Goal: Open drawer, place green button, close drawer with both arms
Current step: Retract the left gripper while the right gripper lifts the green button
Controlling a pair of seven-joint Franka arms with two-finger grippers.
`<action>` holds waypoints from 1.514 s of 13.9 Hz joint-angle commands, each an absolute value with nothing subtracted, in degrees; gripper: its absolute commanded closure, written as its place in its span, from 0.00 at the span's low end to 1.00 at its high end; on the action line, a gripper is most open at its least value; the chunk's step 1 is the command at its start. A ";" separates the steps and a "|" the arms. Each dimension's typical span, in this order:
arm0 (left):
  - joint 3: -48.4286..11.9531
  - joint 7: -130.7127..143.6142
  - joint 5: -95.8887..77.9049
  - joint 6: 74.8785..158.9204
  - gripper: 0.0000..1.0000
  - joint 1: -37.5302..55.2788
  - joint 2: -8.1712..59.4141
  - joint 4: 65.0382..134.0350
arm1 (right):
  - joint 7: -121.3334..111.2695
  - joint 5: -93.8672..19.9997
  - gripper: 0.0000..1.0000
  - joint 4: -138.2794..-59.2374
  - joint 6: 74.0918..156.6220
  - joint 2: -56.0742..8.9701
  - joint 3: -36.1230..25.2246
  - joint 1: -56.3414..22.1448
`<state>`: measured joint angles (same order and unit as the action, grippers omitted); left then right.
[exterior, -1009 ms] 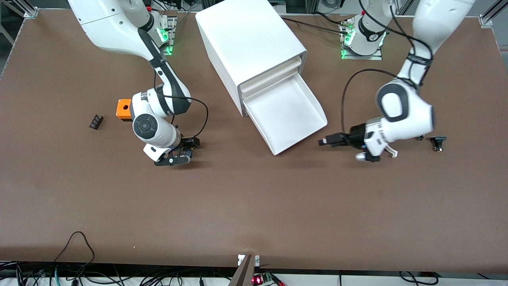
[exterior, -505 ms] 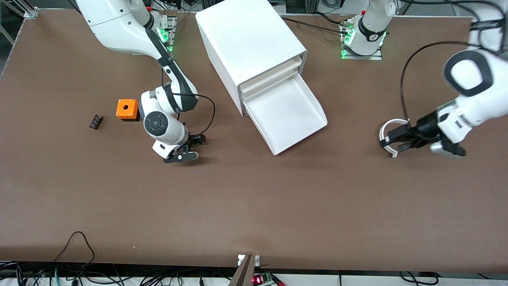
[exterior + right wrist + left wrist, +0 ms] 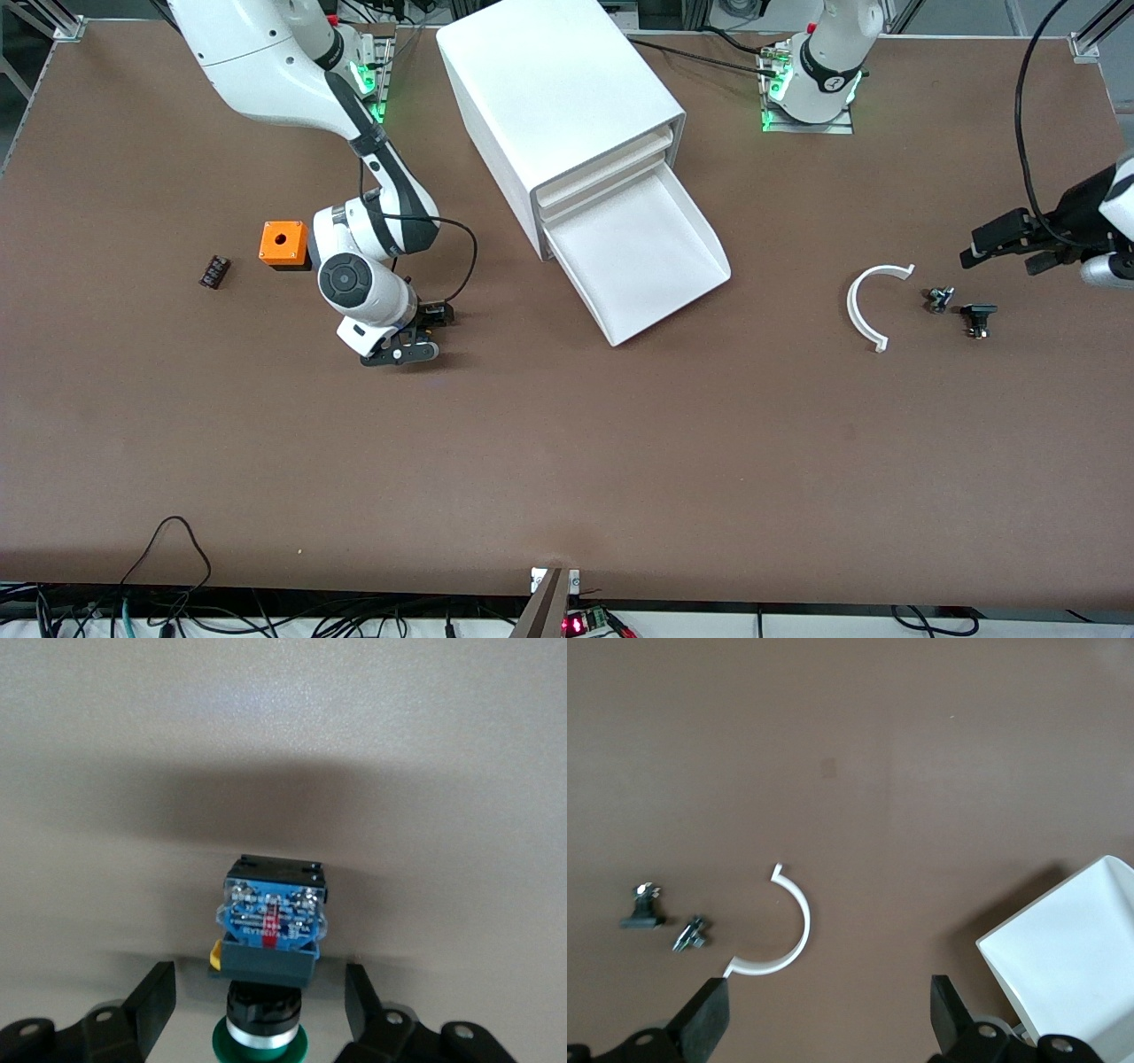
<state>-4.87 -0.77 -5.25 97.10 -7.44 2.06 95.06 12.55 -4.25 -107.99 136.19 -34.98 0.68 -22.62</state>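
Observation:
The drawer (image 3: pixel 640 255), the white cabinet's (image 3: pixel 554 84) lowest one, stands pulled out and holds nothing; its corner shows in the left wrist view (image 3: pixel 1074 967). The button (image 3: pixel 268 935) lies on its side on the table, its green cap and black body toward the wrist camera and a blue contact block at its other end. My right gripper (image 3: pixel 257 994) is open and low at the table, one finger on each side of the button without touching it; the front view shows the gripper (image 3: pixel 415 335) with the button (image 3: pixel 433 315). My left gripper (image 3: pixel 1005 246) is open and empty, up in the air at the left arm's end of the table (image 3: pixel 828 1028).
A white curved strip (image 3: pixel 866 306), a small metal part (image 3: pixel 939 299) and a small black part (image 3: pixel 977 317) lie under the left gripper's area. An orange box with a hole (image 3: pixel 283 243) and a small dark part (image 3: pixel 213 271) lie toward the right arm's end.
My left gripper has swung from the drawer's front edge to the left arm's end of the table, uncovering the white curved strip. My right gripper has shifted slightly round the button.

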 commanded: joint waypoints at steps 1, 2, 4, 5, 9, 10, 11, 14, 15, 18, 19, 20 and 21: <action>-5.80 6.31 -0.97 95.01 0.00 -5.89 2.37 93.69 | 12.83 -4.66 0.28 -108.28 137.11 -34.89 0.62 -22.68; -5.63 6.68 -0.71 95.01 0.00 -5.89 2.46 93.60 | 12.75 -4.66 0.37 -108.19 137.11 -34.89 0.62 -22.68; -5.45 6.77 -0.70 95.01 0.00 -5.98 2.64 93.69 | 12.74 -4.66 0.51 -107.84 137.02 -34.89 0.62 -22.68; -5.45 6.77 -0.70 95.10 0.00 -5.98 2.81 93.60 | 12.74 -4.66 0.55 -107.67 137.02 -34.89 0.62 -22.76; -5.80 6.86 -0.26 95.19 0.00 -5.98 3.43 93.43 | 12.66 -4.57 0.61 -106.61 137.02 -34.81 0.62 -22.76; -5.89 6.86 -0.26 95.19 0.00 -5.89 3.86 93.34 | 12.66 -4.57 0.65 -106.61 137.02 -34.80 0.62 -22.68; -5.89 6.94 -0.26 95.19 0.00 -5.80 4.48 92.90 | 12.57 -4.57 0.66 -106.61 137.02 -34.63 0.62 -22.76; -5.71 7.21 -0.26 95.01 0.00 -5.89 5.27 90.35 | 12.48 -4.39 0.71 -106.17 136.93 -34.45 0.62 -22.68; -5.71 7.21 -0.26 94.92 0.00 -5.89 5.27 90.35 | 12.48 -4.31 0.71 -106.08 136.93 -34.45 0.62 -22.76; -5.71 7.29 -0.26 94.57 0.00 -5.89 5.27 90.26 | 12.04 -4.05 0.72 -105.91 136.76 -33.23 0.62 -22.68; -5.71 7.29 -0.26 94.57 0.00 -5.89 5.27 90.26 | 11.95 -4.04 0.72 -105.82 136.67 -32.61 0.62 -22.68; -5.71 7.29 -0.26 94.57 0.00 -5.89 5.36 90.26 | 11.69 -3.78 0.72 -105.65 136.67 -31.65 0.62 -22.68; -5.71 7.29 -0.26 94.48 0.00 -5.89 5.36 90.26 | 11.17 -3.26 0.72 -105.30 136.50 -30.68 0.62 -22.68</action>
